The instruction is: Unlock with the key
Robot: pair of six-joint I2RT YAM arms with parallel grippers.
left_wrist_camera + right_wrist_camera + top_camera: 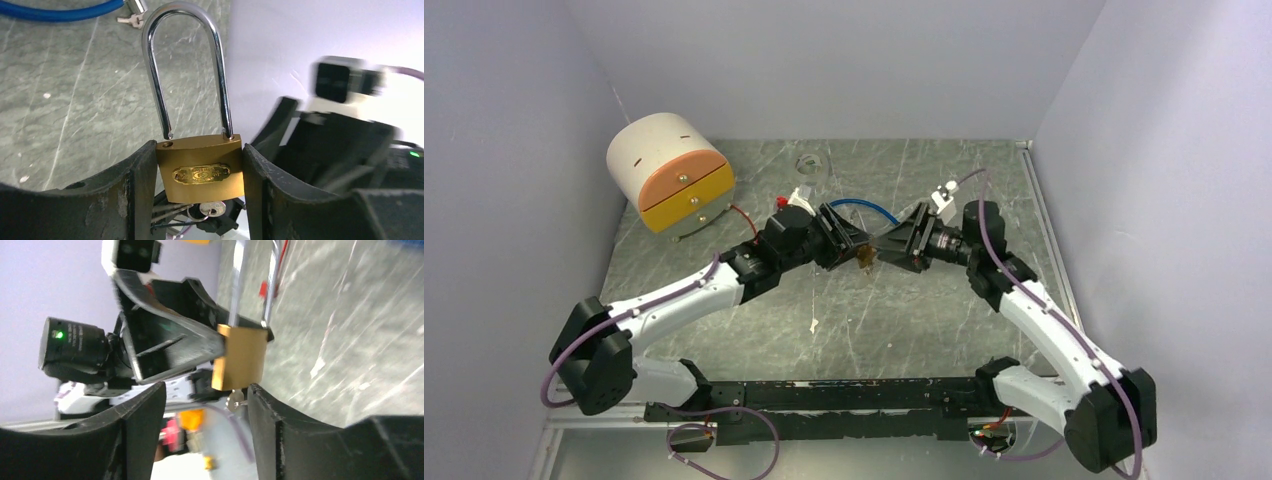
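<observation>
Left jaws clamp the brass padlock [200, 167] by its body mid-frame above the tabletop [874, 330], one shackle [152, 75] leg out of its hole, key [212, 207] in the underside, right jaws wide apart either side of the key, not gripping.

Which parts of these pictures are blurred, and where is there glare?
Left wrist view: the padlock is sharp, its shackle glints, the right arm's camera is smeared. Right wrist view: the table streaks with motion blur. Top view: evenly lit, sharp.
</observation>
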